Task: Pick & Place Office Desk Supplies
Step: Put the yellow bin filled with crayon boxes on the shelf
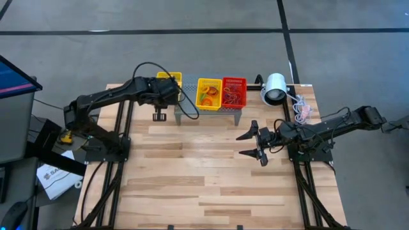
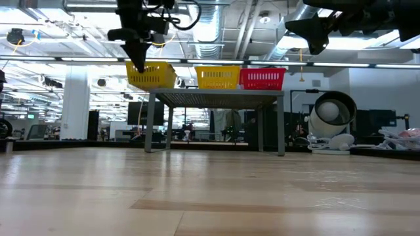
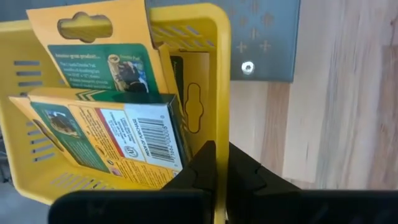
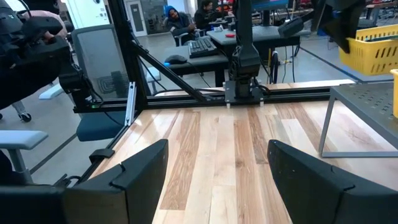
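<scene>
A yellow basket (image 3: 124, 186) holds yellow-and-green crayon boxes (image 3: 112, 134) standing on end. My left gripper (image 3: 217, 155) is shut on this basket at the far left end of the grey perforated stand (image 1: 192, 110). In the low view the basket (image 2: 152, 75) hangs tilted under the gripper (image 2: 139, 64). A second yellow basket (image 1: 209, 92) and a red basket (image 1: 234, 92) stand on the stand with coloured rubber bands in them. My right gripper (image 1: 255, 144) waits open over the right middle of the table, pointing toward the table's left. My left gripper pinches the yellow basket's side wall at its top rim (image 3: 219, 134). One finger (image 3: 196, 171) is inside the basket and one (image 3: 245, 174) outside. The fingers slant down from above. The basket hangs tilted at the stand's left end, with a gap under it in the right wrist view (image 4: 373, 55).
A white cylindrical lamp (image 1: 275, 88) lies at the far right beside the stand, with a cord (image 1: 301, 110) near it. The bare wooden tabletop (image 1: 198, 172) stretches between the two arms. People sit at desks (image 4: 177, 22) beyond the table.
</scene>
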`<state>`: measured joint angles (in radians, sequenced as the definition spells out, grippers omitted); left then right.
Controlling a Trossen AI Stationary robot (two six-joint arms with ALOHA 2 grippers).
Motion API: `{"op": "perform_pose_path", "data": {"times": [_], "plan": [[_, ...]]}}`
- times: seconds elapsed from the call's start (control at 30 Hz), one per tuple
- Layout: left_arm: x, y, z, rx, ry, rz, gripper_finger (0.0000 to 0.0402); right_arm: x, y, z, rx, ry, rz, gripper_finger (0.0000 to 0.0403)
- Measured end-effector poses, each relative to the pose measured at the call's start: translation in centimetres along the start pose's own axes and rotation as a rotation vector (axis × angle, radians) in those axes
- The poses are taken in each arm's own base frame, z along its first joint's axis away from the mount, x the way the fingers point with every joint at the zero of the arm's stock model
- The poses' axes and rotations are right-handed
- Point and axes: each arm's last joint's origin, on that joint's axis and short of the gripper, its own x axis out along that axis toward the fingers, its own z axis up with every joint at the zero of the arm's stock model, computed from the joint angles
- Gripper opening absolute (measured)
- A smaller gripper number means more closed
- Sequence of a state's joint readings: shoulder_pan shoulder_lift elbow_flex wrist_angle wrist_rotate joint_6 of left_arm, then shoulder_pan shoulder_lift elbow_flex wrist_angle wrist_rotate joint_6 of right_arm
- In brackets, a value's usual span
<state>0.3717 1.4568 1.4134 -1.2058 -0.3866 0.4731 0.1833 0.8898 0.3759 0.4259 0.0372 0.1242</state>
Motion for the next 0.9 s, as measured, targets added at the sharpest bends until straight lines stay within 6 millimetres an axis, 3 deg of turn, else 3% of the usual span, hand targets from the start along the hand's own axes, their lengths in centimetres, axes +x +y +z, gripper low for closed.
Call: {"op": "perform_pose_path", "data": {"times": [0.47,0.9], "plan": [[0.0,0.3,1.0,0.023,-0.097,-0.042,0.0005,0.0,0.0,0.0,-0.001,0.003,-0.001,0.0270],[1.6,0.0,2.4,0.032,-0.094,-0.075,0.0006,0.0,0.0,0.0,-0.001,0.005,-0.001,0.0270]]}}
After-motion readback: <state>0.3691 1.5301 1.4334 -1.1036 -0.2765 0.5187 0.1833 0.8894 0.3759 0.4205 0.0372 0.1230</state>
